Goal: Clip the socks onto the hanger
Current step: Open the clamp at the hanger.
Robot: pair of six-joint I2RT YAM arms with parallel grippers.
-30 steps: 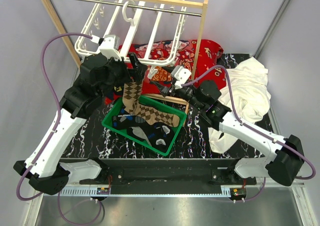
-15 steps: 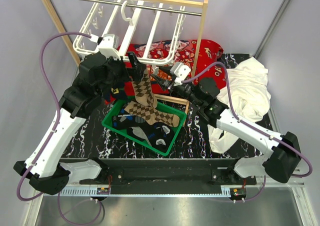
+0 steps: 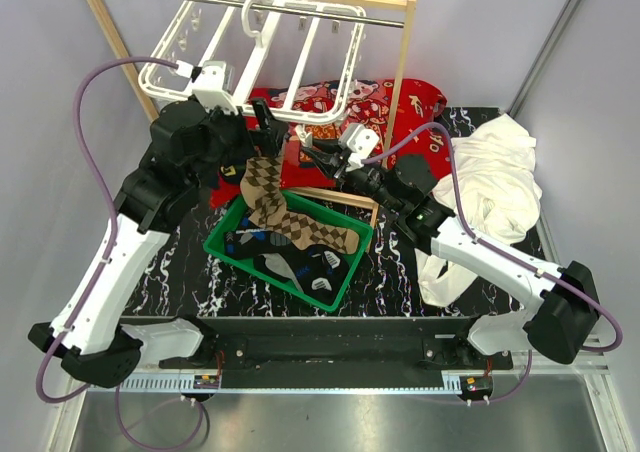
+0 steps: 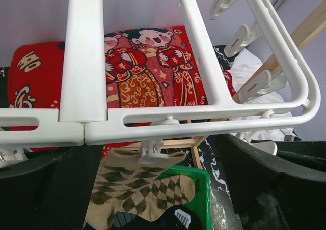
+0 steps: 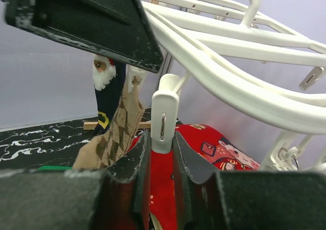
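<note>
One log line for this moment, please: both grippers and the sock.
left gripper open astride hanger rail | right gripper shut on clip | argyle sock hangs under hanger into basket

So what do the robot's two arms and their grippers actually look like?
Both arms are built alike: the left arm and right arm have white links with bulky black joints and black bases. A purple cable loops along each arm. The left gripper and right gripper have broad, flat, matte black fingers.
</note>
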